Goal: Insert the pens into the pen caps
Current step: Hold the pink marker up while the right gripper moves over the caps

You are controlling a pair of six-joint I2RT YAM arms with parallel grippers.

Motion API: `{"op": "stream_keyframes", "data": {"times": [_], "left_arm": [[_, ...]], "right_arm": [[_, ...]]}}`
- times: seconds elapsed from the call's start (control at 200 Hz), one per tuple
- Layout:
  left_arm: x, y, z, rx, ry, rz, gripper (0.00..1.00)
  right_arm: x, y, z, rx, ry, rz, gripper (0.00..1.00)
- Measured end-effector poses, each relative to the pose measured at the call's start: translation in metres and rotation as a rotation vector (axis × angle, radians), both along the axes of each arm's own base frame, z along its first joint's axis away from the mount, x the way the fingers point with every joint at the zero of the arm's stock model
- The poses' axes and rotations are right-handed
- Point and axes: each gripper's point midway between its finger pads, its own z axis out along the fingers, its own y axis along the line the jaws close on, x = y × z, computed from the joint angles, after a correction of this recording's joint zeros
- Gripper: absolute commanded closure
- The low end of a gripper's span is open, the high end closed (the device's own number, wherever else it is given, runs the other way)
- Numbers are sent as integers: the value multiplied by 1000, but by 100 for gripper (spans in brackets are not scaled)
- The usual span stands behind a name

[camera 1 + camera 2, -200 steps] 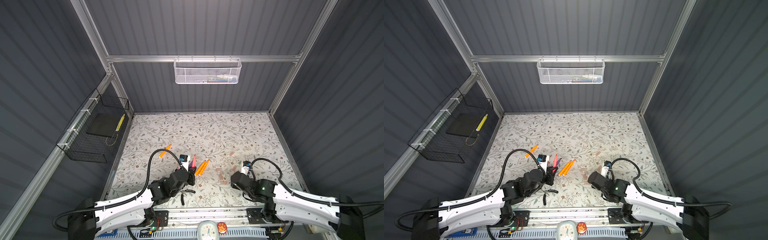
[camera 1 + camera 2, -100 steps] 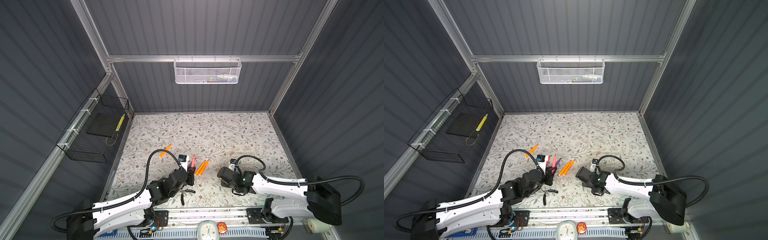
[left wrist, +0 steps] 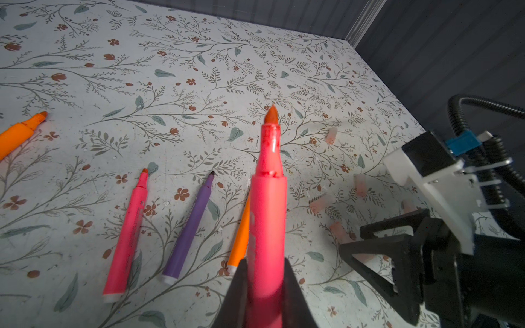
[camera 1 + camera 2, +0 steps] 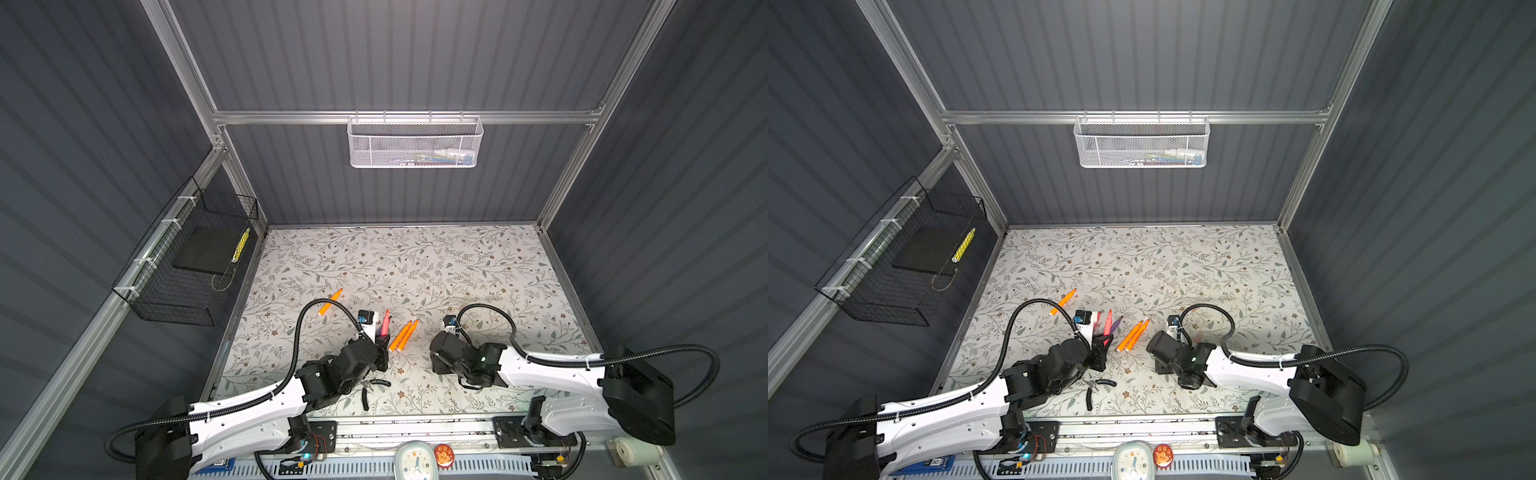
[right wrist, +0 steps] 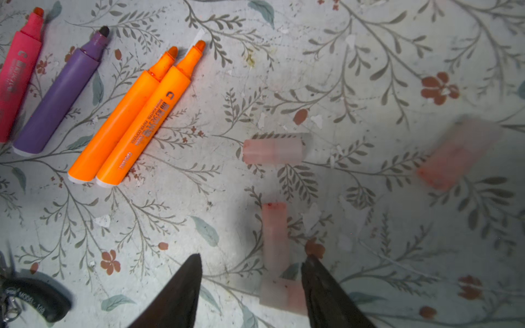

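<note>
My left gripper (image 3: 265,284) is shut on a pink-red pen (image 3: 268,198), which is held off the mat with its bare tip pointing away, as in a top view (image 4: 386,322). On the mat lie two orange pens (image 5: 127,119) side by side, a purple pen (image 5: 62,93), another pink pen (image 5: 17,76) and a lone orange pen (image 4: 329,302). My right gripper (image 5: 252,257) hangs open low over several pale-pink pen caps. One cap (image 5: 275,235) lies between its fingers and another cap (image 5: 281,295) lies against one finger. Further caps (image 5: 274,147) (image 5: 457,154) lie beyond.
Black-handled pliers (image 4: 370,388) lie near the front edge between the arms. A white mesh basket (image 4: 415,145) hangs on the back wall and a black wire basket (image 4: 187,266) on the left wall. A small clock (image 4: 415,461) sits at the front rail.
The right arm has swung left towards the middle and come down over the caps, and its jaws have opened wider. The left gripper has kept the pink-red pen almost still.
</note>
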Motion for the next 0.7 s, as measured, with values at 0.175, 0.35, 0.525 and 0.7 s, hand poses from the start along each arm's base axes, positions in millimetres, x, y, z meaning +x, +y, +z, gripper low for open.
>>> {"op": "stream_keyframes", "data": {"times": [0.175,0.35,0.525,0.7], "left_arm": [[0,0,-2,7,3,2,100],[1,0,-5,16,6,2,100],[1,-1,-5,15,5,2,100],[1,-1,-5,14,5,2,100]], "right_arm": [[-2,0,-3,-13,8,18,36],[-7,1,-11,-20,44,36,36],[-14,2,-19,-24,79,54,38],[-24,6,-21,-28,94,81,38]]}}
